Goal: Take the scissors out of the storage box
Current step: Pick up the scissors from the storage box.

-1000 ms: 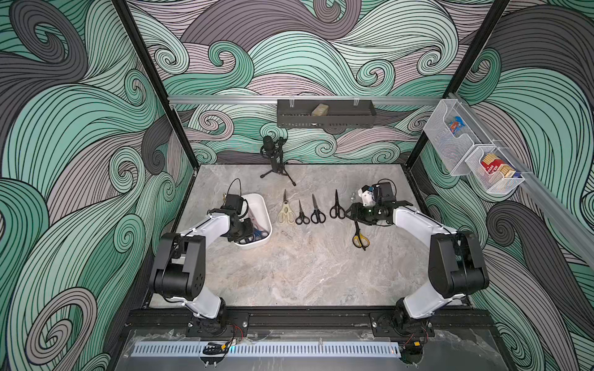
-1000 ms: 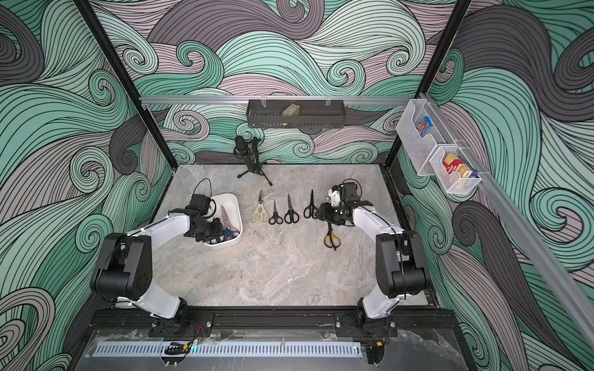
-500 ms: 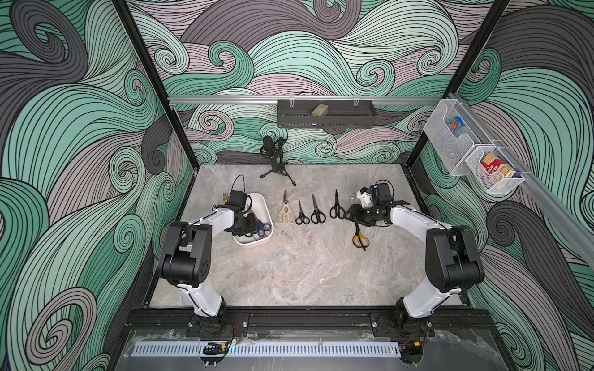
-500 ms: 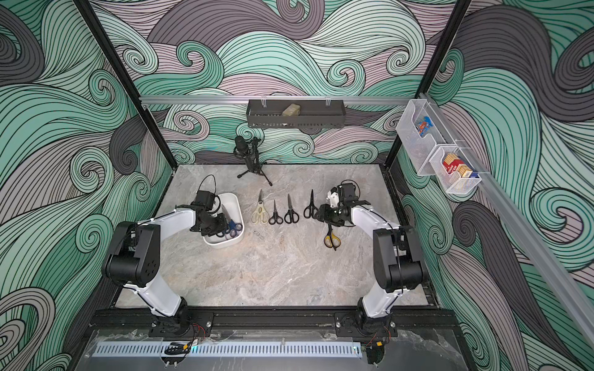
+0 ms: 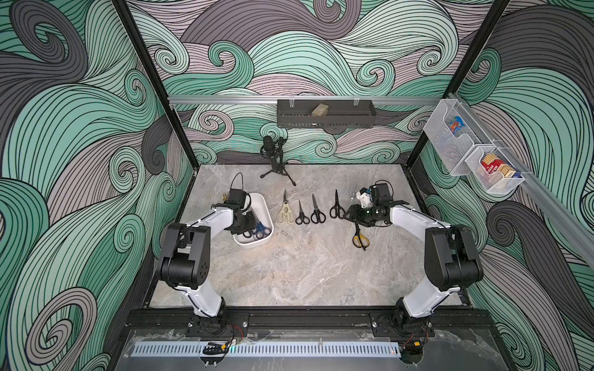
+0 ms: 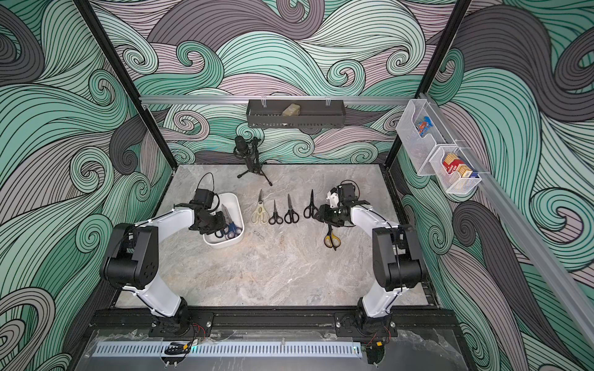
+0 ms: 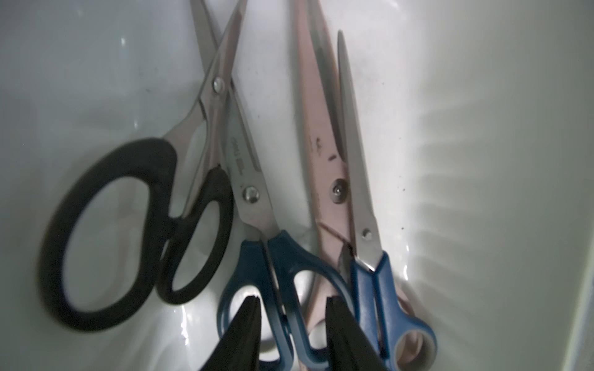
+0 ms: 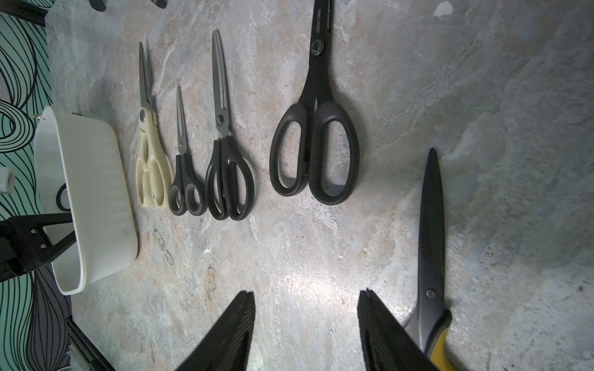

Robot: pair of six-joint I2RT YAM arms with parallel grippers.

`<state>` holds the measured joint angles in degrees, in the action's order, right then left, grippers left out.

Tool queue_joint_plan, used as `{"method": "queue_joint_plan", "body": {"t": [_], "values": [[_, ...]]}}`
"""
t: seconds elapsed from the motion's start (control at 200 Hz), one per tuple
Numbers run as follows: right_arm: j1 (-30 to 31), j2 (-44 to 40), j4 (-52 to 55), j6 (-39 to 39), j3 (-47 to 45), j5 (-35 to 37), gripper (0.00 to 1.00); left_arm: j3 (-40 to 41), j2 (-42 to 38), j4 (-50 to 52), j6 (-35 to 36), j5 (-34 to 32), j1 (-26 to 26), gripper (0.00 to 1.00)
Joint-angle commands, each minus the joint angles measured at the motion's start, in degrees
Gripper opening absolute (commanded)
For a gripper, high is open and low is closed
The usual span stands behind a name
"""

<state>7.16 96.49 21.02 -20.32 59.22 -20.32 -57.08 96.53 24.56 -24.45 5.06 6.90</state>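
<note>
The white storage box (image 5: pixel 247 245) (image 6: pixel 221 244) stands at the table's left. Several scissors lie in it: black-handled (image 7: pixel 106 241), dark blue (image 7: pixel 283 257), pale pink (image 7: pixel 321 144) and lighter blue (image 7: pixel 376 289). My left gripper (image 7: pixel 292 290) (image 5: pixel 249 225) is down inside the box, open, its fingers astride the dark blue handle. On the table lie cream (image 5: pixel 285 213), small black (image 5: pixel 301 216), black (image 5: pixel 317 213), larger black (image 5: pixel 336 208) and yellow-black (image 5: pixel 360 239) (image 8: pixel 432 241) scissors. My right gripper (image 8: pixel 305 292) (image 5: pixel 352 216) hovers open and empty beside the yellow-black pair's blades.
A microphone on a small tripod (image 5: pixel 273 154) stands at the table's back. A black wall tray (image 5: pixel 324 115) hangs on the rear wall. Two wire-mesh baskets (image 5: pixel 472 154) hang on the right wall. Bare marble stretches across the table's front half.
The left arm has swung its elbow in toward the table, and its gripper has shifted slightly toward the box's far end over the blue handles. The right arm has barely moved.
</note>
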Motion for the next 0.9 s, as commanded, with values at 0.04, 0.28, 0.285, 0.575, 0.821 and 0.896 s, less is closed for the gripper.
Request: {"method": "queue_joint_plan", "body": {"t": [0.04,0.28,0.285,0.575,0.821,0.896], "values": [[0.14,1.18,0.27,0.54,1.42,-1.49,0.56,-1.81,0.27,1.88,-0.84,-0.55,0.34,0.37],[0.08,1.96,0.26,1.25,1.69,-1.69,0.56,-1.28,1.55,2.88,-1.04,-0.68,0.40,0.37],[0.11,1.95,0.26,1.25,1.64,-1.67,0.56,-1.28,1.55,2.92,-1.04,-0.67,0.40,0.37],[0.11,2.23,0.26,1.86,1.25,-1.77,0.56,1.47,2.35,-0.02,-3.65,-2.85,0.66,0.37],[0.11,2.35,0.26,2.59,1.16,-1.76,0.56,2.30,4.73,-0.27,-3.88,-5.71,0.75,0.37],[0.13,2.54,0.30,2.57,1.25,-1.91,0.56,2.89,5.05,-0.41,-3.58,-6.06,0.84,0.35]]}}
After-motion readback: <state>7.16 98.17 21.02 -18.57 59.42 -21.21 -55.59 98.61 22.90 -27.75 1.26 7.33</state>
